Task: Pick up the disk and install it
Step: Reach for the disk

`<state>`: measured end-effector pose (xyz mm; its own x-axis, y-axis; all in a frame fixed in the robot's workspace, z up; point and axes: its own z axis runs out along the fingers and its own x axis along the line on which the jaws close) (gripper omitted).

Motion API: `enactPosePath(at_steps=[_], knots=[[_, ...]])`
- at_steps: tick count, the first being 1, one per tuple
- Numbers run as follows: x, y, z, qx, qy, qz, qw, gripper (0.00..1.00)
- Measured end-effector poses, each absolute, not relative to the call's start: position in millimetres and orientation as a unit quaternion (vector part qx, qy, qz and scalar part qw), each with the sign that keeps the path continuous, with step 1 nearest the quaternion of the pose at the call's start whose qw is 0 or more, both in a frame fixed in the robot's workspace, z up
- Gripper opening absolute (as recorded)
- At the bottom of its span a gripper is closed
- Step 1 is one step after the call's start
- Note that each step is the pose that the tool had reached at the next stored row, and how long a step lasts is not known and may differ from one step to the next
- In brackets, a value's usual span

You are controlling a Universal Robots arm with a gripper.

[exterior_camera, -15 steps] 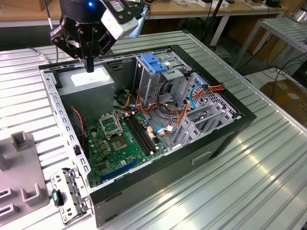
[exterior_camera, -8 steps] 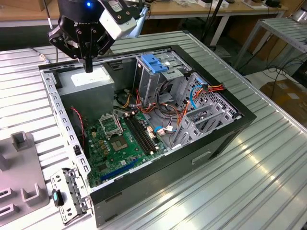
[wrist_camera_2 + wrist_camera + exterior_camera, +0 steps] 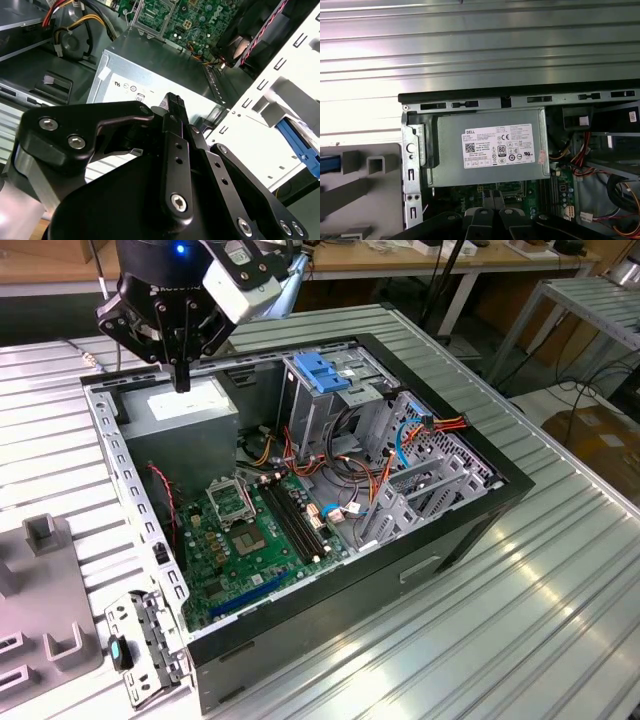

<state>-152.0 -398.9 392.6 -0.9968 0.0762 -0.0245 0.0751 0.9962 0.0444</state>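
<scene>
the gripper (image 3: 181,375) hangs empty, fingers together, over the grey power box (image 3: 190,405) in the open computer case (image 3: 130,490). the disk (image 3: 329,163), judged only by a blue edge in the grey holder (image 3: 375,164) outside the case, is well apart. risks: clipping the case wall on the way over, nudging the disk askew with unopened fingers, and loose cables (image 3: 352,430) snagging it.
</scene>
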Motion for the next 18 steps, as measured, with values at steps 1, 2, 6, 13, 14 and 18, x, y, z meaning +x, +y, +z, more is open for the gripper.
enactPosePath(at_steps=[1, 2, 6, 13, 14, 18], knots=[[-152.3, -398.9, 392.7, 0.038, 0.999, 0.022, 0.013, 0.11], [-152.8, -398.9, 392.6, 0.038, 0.999, 0.022, 0.013, 0.11], [-154.3, -398.9, 392.6, 0.038, 0.999, 0.022, 0.013, 0.11], [-157.0, -398.9, 392.6, 0.038, 0.999, 0.022, 0.013, 0.11], [-157.4, -398.9, 392.6, 0.038, 0.999, 0.022, 0.013, 0.11], [-159.0, -398.9, 392.5, 0.038, 0.999, 0.022, 0.013, 0.11]])
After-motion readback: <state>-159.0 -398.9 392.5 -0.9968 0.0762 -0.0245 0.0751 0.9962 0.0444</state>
